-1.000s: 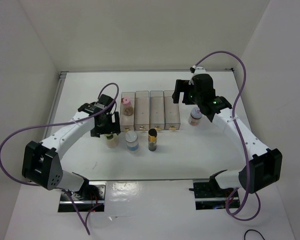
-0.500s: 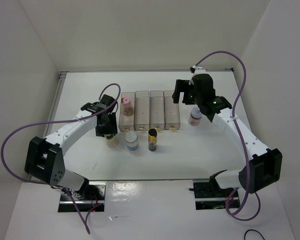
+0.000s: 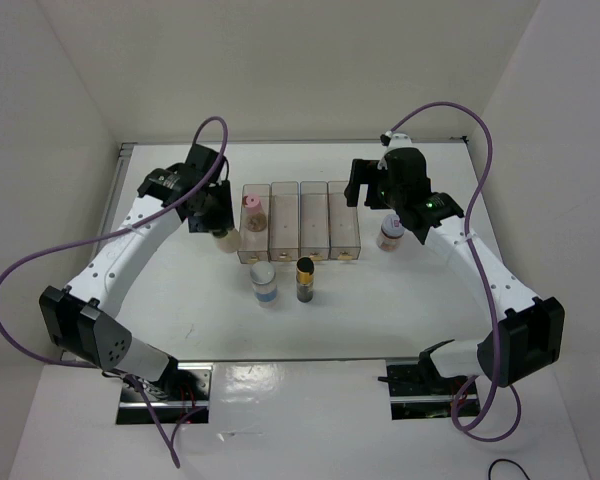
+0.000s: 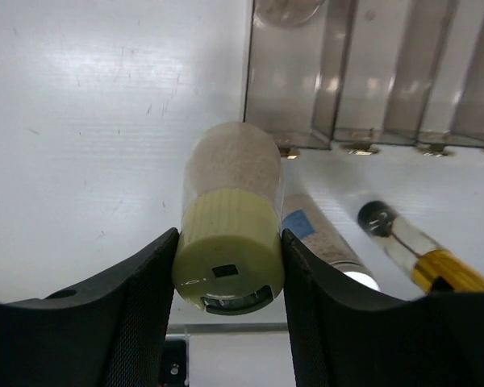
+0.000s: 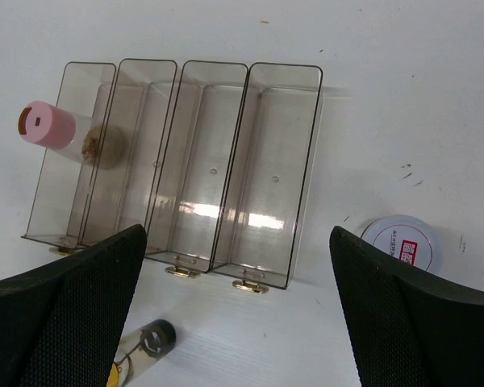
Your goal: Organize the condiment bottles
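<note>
My left gripper is shut on the yellow-green capped jar, held by its cap just left of the bins' near end. In the leftmost bin stands the pink-capped jar. In front of the bins, the pale blue-white jar and the dark jar with the black-gold top stand on the table. The lavender-grey jar stands right of the bins. Over the bins' right side, my right gripper hangs open and holds nothing.
Several clear rectangular bins stand side by side mid-table; the three on the right hold nothing. White walls close in the table on the left, back and right. A purple cable loops from each arm.
My left gripper has shut on the yellow-green jar and carried it from in front of the bins up and back, to the left of the bin row. The right arm has not moved.
</note>
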Robot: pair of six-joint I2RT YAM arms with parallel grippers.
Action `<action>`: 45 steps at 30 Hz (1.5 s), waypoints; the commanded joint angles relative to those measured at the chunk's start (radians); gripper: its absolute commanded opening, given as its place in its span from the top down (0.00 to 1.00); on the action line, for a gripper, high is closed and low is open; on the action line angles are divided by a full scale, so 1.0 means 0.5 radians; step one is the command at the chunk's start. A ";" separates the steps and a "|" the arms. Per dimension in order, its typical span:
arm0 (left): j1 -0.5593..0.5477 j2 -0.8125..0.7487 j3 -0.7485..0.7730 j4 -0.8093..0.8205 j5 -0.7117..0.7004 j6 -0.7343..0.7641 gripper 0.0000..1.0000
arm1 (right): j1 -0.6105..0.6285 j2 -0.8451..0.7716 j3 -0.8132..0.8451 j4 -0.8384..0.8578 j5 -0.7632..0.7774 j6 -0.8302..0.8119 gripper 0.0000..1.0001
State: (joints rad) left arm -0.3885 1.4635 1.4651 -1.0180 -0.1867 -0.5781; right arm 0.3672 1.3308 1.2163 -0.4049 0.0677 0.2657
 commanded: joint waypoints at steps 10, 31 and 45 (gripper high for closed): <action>-0.045 0.239 0.362 0.115 0.033 0.138 0.57 | -0.013 -0.078 -0.021 0.058 -0.019 0.024 0.02; -0.045 0.607 0.451 0.330 0.085 0.214 0.57 | -0.013 -0.137 -0.076 0.058 -0.037 0.042 0.02; -0.045 0.699 0.322 0.410 0.070 0.214 0.55 | -0.013 -0.137 -0.135 0.058 -0.019 0.061 0.02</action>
State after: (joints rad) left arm -0.4091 1.7988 1.6352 -0.8463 -0.1490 -0.4950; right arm 0.3672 1.2869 1.1568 -0.4046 0.0559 0.2909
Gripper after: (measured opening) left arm 0.582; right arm 0.982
